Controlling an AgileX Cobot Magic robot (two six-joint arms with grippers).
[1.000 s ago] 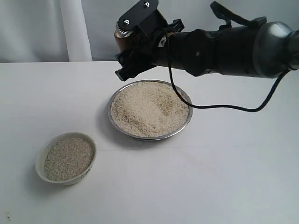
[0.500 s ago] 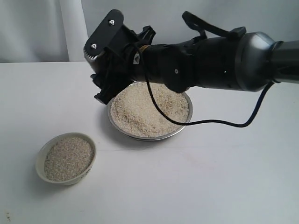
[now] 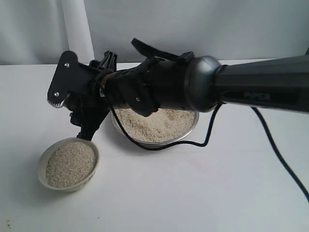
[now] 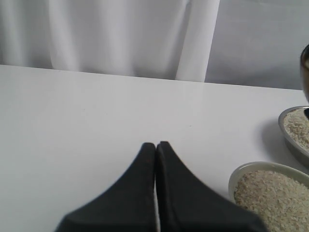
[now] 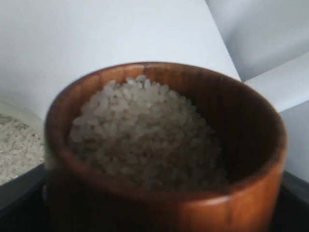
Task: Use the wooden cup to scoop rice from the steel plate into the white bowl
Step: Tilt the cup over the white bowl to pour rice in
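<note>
Wooden cup, heaped with rice, sits clamped mouth-up in my right gripper, between the steel plate and the white bowl, well above the table. I judge this the carry; next I must centre over the bowl and tip slowly.

We see a plain white table with a smooth, matte top. Two dishes stand directly on it, well apart. The plate sits near the middle toward the back, and the bowl sits nearer the front left corner. Both hold rice. A black cable crosses the right side of the table, though we cannot tell whether it touches the top. A few dark specks mark the front left corner.
</note>
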